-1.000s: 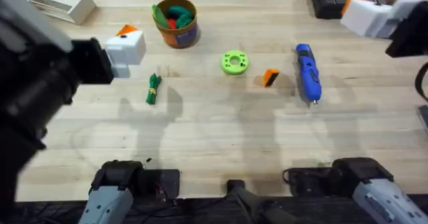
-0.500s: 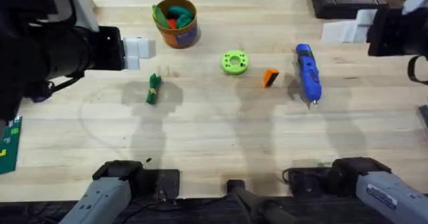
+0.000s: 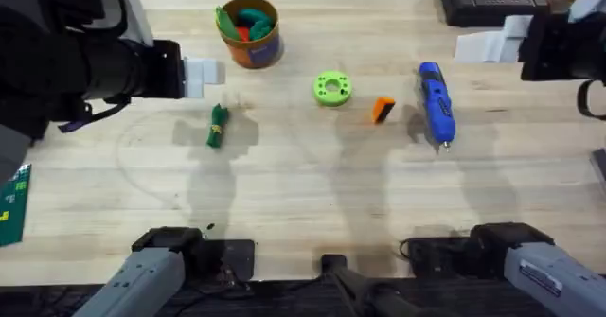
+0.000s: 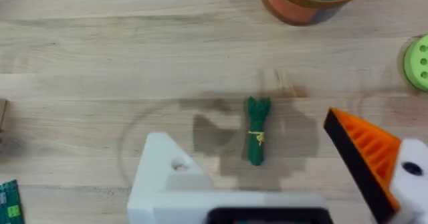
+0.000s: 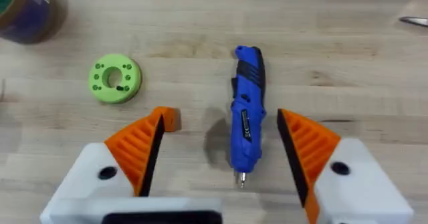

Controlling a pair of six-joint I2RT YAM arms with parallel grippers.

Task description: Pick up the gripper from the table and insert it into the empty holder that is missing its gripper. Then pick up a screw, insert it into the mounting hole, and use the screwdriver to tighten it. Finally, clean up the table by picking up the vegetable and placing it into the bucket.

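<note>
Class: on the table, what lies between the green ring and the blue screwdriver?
The loose orange gripper lies between the ring and the screwdriver, as the overhead view shows; it touches neither.

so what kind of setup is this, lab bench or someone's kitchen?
Most likely a robotics lab bench. A bare butcher-block wooden table holds a blue electric screwdriver, a spare orange fingertip and a green ring-shaped disc, and two arm bases are mounted at the near edge. Nothing kitchen-like apart from toy vegetables in a small bucket.

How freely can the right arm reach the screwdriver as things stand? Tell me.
Probably yes. The right end effector hangs open above the screwdriver, one orange pad on either side; nothing lies between them, and the loose orange gripper sits apart.
</note>
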